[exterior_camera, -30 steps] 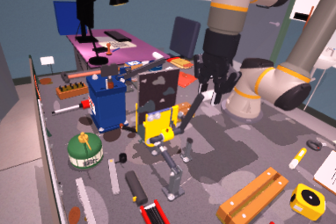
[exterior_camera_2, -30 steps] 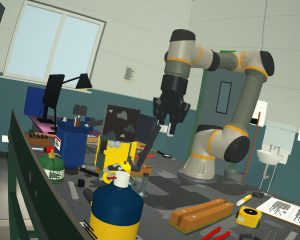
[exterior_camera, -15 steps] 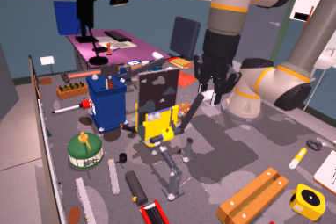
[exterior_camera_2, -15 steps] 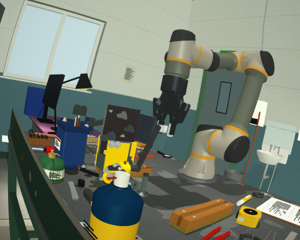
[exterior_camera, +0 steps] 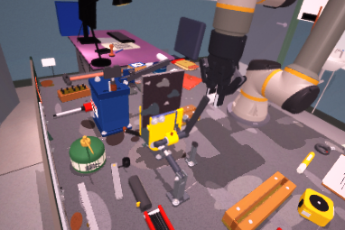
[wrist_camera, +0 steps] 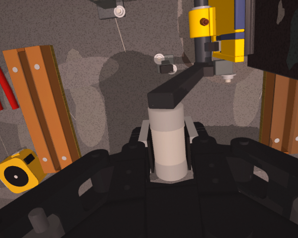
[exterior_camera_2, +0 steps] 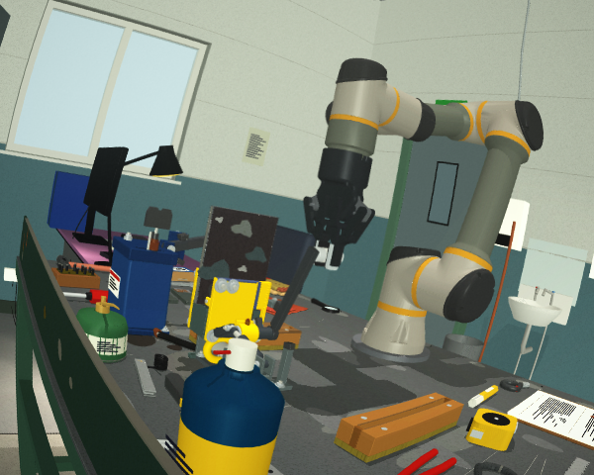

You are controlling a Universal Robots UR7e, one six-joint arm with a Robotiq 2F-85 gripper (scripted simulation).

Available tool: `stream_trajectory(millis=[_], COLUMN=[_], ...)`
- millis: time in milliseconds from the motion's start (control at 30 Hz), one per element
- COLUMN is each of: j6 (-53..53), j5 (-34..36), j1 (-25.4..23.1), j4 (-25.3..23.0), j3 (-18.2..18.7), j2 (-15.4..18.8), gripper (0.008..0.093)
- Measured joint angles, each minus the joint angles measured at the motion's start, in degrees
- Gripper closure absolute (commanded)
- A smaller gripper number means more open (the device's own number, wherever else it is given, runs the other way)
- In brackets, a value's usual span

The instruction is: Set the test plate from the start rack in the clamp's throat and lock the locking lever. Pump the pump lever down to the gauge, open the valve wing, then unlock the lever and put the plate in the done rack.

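In the middle of the bench the dark mottled test plate stands upright in the throat of the yellow clamp. The clamp's dark locking lever rises at a slant to the right, ending in a white cylindrical handle. My gripper hangs over the lever's top end and its fingers are closed on either side of that white handle. The blue pump box with its long lever stands to the left of the clamp.
An orange slotted rack lies on the near right of the bench, and another sits behind the clamp. A yellow tape measure, a green gas canister and a blue and yellow cylinder stand around.
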State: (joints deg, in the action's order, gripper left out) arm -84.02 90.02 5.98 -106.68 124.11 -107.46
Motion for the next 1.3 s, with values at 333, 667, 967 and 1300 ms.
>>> stream_trajectory(millis=[333,667,967,1300], j6=[-0.46,-2.47,-4.18,-5.96], j5=[0.13,0.13,0.09,0.04], j1=[-0.42,-2.44,-4.16,-5.95], j4=[-0.19,-1.30,-2.45,-3.91], j3=[0.03,0.29,0.60,1.03], j2=[0.14,0.98,1.82,2.86], gripper=[0.0934,0.0934,0.0934,0.0934])
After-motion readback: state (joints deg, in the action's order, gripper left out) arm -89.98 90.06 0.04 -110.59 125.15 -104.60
